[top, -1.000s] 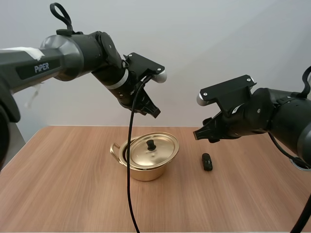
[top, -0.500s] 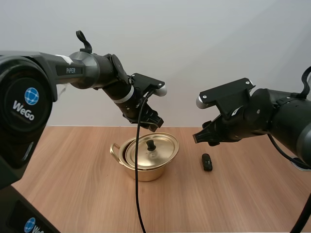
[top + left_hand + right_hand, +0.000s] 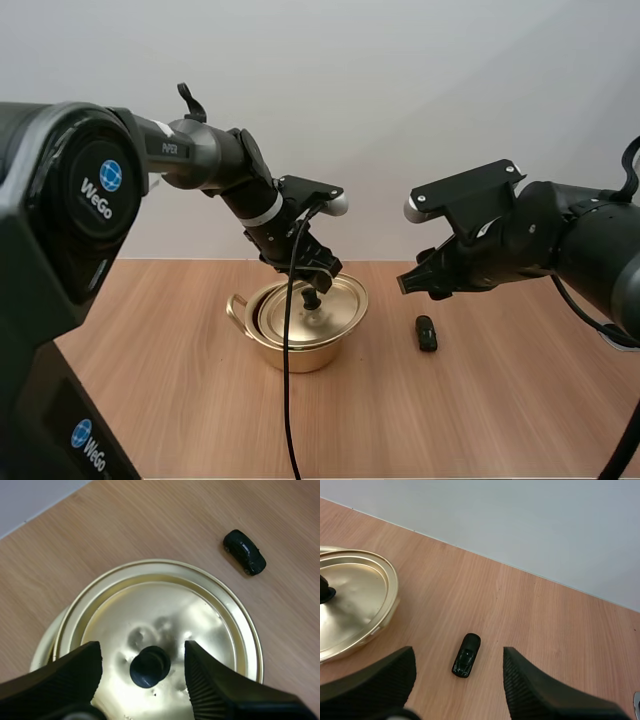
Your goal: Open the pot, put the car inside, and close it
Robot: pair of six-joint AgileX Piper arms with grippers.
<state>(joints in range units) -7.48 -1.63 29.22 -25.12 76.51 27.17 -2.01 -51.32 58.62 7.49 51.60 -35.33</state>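
The left tool (image 3: 141,650) is hanging wide open right over the pot (image 3: 298,352). Its two fingers (image 3: 65,677) are standing apart just above the black knob (image 3: 149,666) without pinching it. The gold lid (image 3: 200,610) is sitting on the pot, with a strip of the pot's rim showing past it at one side. The pot is standing near the middle of the desk (image 3: 140,400). The small black car (image 3: 427,333) is lying on the bare desk to the right of the pot, near it but not touching. The right tool (image 3: 412,283) is hovering in the air above the car, also spread wide and holding nothing. In the right wrist view the car is showing down between its tips.
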